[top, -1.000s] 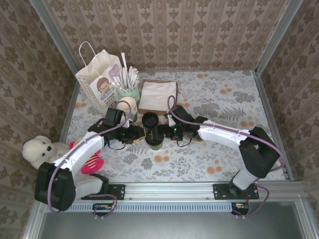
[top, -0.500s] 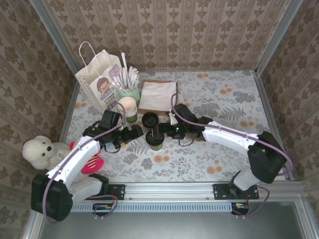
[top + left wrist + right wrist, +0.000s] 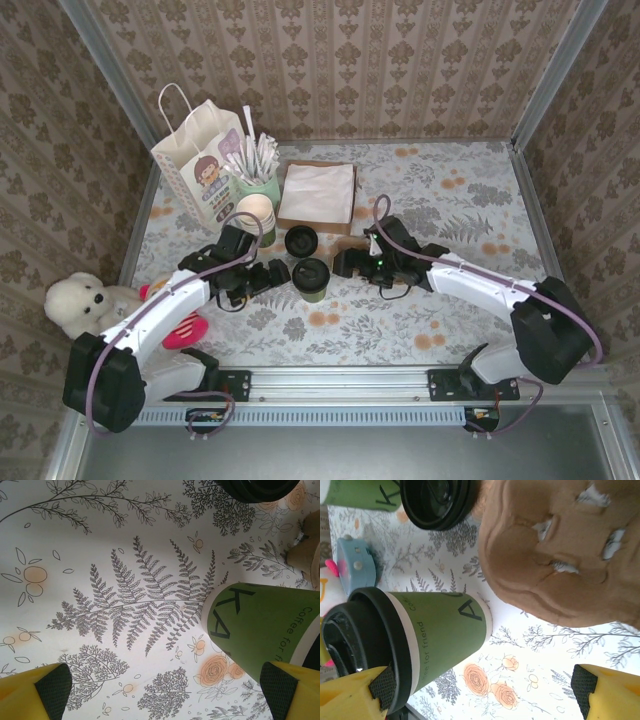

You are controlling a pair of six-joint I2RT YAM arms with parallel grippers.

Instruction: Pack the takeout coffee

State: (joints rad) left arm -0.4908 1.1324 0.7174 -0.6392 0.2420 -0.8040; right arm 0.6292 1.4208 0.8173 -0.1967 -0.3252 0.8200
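The takeout coffee (image 3: 311,279) is a dark green paper cup with a black lid. It stands upright on the floral table between my two grippers. My left gripper (image 3: 268,273) is open just left of it and holds nothing. In the left wrist view the cup (image 3: 265,630) rises ahead of the right-hand fingertip (image 3: 282,690). My right gripper (image 3: 346,262) is open a little to the right of the cup and apart from it. In the right wrist view the lidded cup (image 3: 435,630) stands ahead of the left-hand fingertip (image 3: 370,690).
Another round black lid (image 3: 300,240) sits just behind the cup. Further back are a brown cardboard box with white napkins (image 3: 318,190), stacked lidless cups (image 3: 257,214), a straw cup (image 3: 258,185) and a white paper bag (image 3: 195,160). A teddy bear (image 3: 80,300) sits at the left.
My left gripper has opened, let go of the cup and drawn back to the left. My right gripper has pulled away to the right. The cup stands free.
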